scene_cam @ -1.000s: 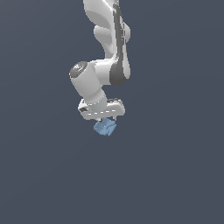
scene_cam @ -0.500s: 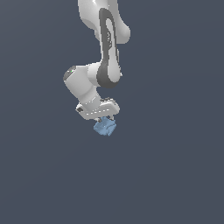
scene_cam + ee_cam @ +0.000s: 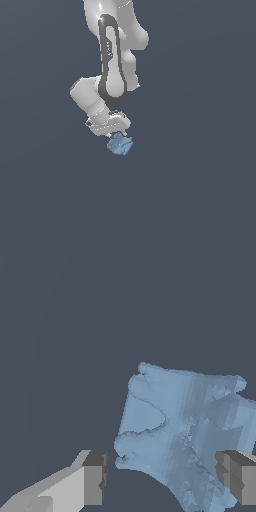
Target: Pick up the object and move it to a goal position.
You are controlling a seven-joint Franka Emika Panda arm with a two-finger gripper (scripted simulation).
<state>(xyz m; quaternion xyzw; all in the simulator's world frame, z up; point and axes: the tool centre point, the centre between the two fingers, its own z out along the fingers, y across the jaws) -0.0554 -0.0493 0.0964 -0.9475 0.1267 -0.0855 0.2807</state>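
Note:
The object is a small light-blue faceted lump, resting just under the white hand in the exterior view. My gripper hangs tilted right above it. In the wrist view the object fills the space ahead of my gripper. The grey fingertips stand wide apart. A gap shows between one fingertip and the lump, while the other fingertip overlaps its edge. The gripper is open with the lower part of the lump between its fingers.
A plain dark grey surface surrounds the object on every side. The white arm's upper links rise above the hand.
The arm's upper links have swung and the hand has tilted, shifting slightly toward the exterior view's left. The object has stayed in place.

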